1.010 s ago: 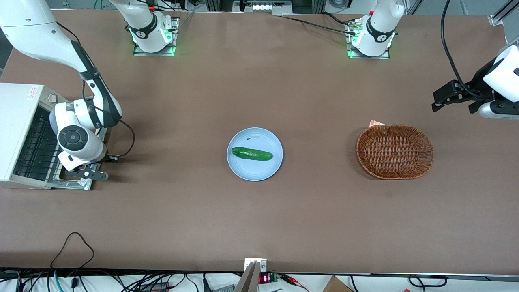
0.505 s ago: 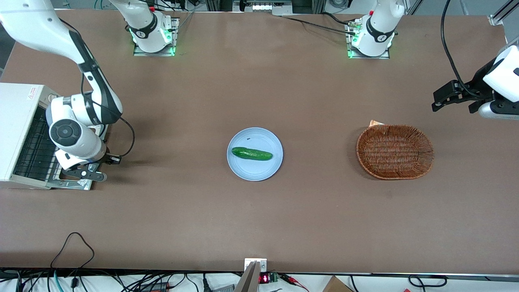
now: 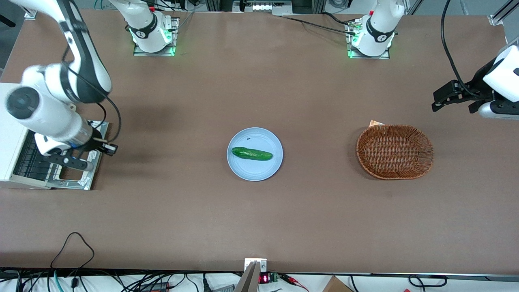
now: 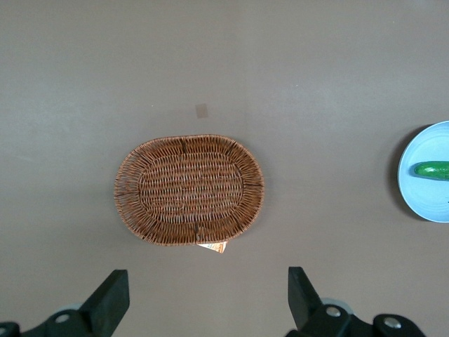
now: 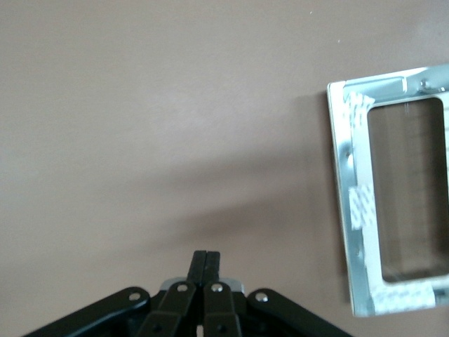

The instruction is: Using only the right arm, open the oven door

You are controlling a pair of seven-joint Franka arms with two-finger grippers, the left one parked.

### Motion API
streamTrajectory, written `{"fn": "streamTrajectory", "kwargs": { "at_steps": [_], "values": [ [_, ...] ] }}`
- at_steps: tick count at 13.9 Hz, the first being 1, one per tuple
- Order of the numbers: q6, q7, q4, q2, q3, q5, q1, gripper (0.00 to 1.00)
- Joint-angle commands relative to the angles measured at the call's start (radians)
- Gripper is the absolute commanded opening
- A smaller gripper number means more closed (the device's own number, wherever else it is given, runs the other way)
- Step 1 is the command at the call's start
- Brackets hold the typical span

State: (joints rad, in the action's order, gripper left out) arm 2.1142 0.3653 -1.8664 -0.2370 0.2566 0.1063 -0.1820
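One door, folded right down: from the front the oven door (image 3: 73, 178) lies flat on the tabletop (image 3: 259, 211) in front of the white toaster oven (image 3: 10, 138), bare metal face up, dark window showing through it. The oven's rack (image 3: 30, 160) is open to view. The right arm (image 3: 48, 109) hangs above it, its shiny wrist over the door and the gripper (image 3: 73, 162) up in the air just beside the door panel, not touching anything I can see. Middle of the tabletop, a blue plate (image 3: 254, 172) carries a cucumber (image 3: 251, 153); toward the parked arm's end sits a wicker basket (image 3: 395, 151).

Over to the parked arm's wrist camera: just the basket (image 4: 189, 189) with a scrap of card (image 4: 212, 246) poking out under its rim, and the plate's edge (image 4: 414, 203) with the cucumber tip (image 4: 435, 170). Nothing of the oven here.

Now the working wrist camera: the gripper (image 5: 206, 261) shows its two fingers (image 5: 200, 263) pressed together, holding nothing, over bare tabletop (image 5: 175, 105). The door (image 5: 347, 210) lies beside them, apart from the fingers, frame gleaming, tape patches on it, glass dark.

My read: the opening looks done, the door fully down and released. All that seems left is for the arm to clear away.
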Motion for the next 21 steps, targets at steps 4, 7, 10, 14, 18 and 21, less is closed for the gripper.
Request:
{"fn": "streamTrajectory", "kwargs": {
  "at_steps": [4,7,10,14,18,21],
  "values": [
    [-0.287,-0.043,0.151,0.091,-0.002,-0.096,0.001,0.02],
    [-0.38,-0.069,0.202,0.122,-0.008,-0.125,0.001,0.11],
    [-0.438,-0.12,0.236,0.122,-0.011,-0.126,0.001,0.82],
    [-0.438,-0.121,0.24,0.122,-0.01,-0.116,0.001,1.0],
    [-0.431,-0.108,0.254,0.12,-0.01,-0.117,0.001,1.0],
    [-0.422,-0.102,0.254,0.117,-0.008,-0.112,0.001,1.0]
  ]
}}
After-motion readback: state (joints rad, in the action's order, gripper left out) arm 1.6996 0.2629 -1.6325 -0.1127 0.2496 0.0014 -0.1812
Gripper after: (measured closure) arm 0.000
